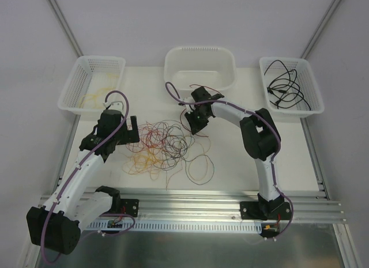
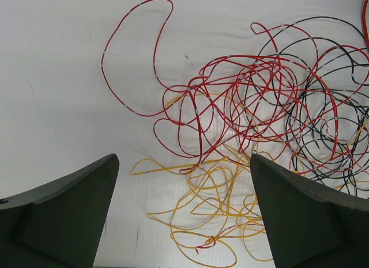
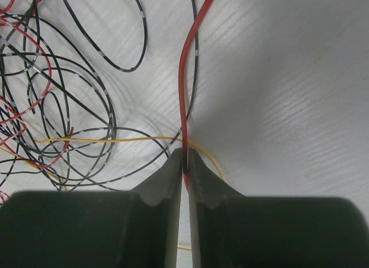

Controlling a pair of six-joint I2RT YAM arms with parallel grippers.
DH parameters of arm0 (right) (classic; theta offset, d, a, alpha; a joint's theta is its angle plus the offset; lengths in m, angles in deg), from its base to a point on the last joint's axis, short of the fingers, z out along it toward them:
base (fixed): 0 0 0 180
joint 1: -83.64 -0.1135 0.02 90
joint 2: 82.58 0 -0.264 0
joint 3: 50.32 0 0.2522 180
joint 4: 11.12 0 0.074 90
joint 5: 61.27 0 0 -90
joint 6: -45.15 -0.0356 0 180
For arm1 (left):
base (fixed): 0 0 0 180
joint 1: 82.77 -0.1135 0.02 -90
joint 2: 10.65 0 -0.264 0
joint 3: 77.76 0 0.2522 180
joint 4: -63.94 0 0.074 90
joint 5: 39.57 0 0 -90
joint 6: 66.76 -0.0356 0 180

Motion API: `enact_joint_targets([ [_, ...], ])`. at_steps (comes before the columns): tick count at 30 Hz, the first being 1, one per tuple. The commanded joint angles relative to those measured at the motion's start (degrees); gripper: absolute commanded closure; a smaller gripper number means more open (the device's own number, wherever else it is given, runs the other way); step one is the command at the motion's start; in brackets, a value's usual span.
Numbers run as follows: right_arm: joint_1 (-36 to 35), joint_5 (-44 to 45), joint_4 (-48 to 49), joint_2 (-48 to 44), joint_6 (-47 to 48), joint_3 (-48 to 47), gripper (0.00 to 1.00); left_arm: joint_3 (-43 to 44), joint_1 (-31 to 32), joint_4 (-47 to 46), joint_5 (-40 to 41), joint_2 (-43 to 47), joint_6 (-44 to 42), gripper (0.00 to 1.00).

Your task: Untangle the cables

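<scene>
Seen from above, the tangled cables (image 1: 170,144) sprawl between the left pincer (image 1: 130,129) and the right pincer (image 1: 194,123). At the left wrist, jaws gape wide and empty, the heap just ahead. At the right wrist, jaws pinch one red wire (image 3: 184,78), which runs straight ahead.

The tangle of cables (image 1: 167,147) lies on the table (image 1: 242,158) between the left gripper (image 1: 131,129) and the right gripper (image 1: 193,123), which pinches one strand (image 3: 181,95); the left basket (image 1: 101,57) sits beyond the left gripper, the middle basket (image 1: 199,51) just beyond the right, the right basket (image 1: 282,59) off to its right.
</scene>
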Motion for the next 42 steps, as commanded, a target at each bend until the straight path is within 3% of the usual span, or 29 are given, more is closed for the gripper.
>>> enact_joint_targets([
  [1, 0.0, -1.2, -1.3, -0.2, 1.4, -2.2, 0.91, -0.1, -0.3, -0.6, -1.4, 0.4, -0.1, 0.01],
  [3, -0.2, -1.9, -1.3, -1.7, 1.4, -1.9, 0.99, -0.1, -0.2, -0.6, -1.4, 0.4, -0.1, 0.01],
  [12, -0.3, 1.2, -10.0, -15.3, 2.7, -9.5, 0.99, -0.1, -0.3, -0.6, -1.8, 0.3, -0.1, 0.01],
  [17, 0.5, 8.7, -9.7, -19.1, 3.1, -18.0, 0.99, -0.1, -0.2, -0.6, -1.9, 0.4, 0.0, 0.01],
  [21, 2.6, 17.6, 2.6, -21.1, 3.4, -21.7, 0.99, -0.2, -0.2, -0.6, -1.7, 0.6, 0.0, 0.01],
  [24, 3.8, 18.3, 13.2, -21.7, 3.4, -22.1, 0.99, -0.3, -0.2, -0.6, -1.5, 0.5, 0.0, 0.01],
  [33, 5.6, 30.3, 32.0, -15.5, 4.5, -29.2, 0.99, -0.3, -0.3, -0.6, -1.6, -0.3, 0.0, 0.01],
  [37, 7.3, 32.2, 32.2, -9.6, 4.3, -34.1, 0.99, -0.3, -0.3, -0.5, -2.0, -0.4, 0.0, 0.01],
  [42, 8.5, 28.5, 27.3, -1.7, 2.5, -37.1, 0.96, -0.3, -0.3, -0.6, -2.1, -0.4, 0.0, 0.01],
])
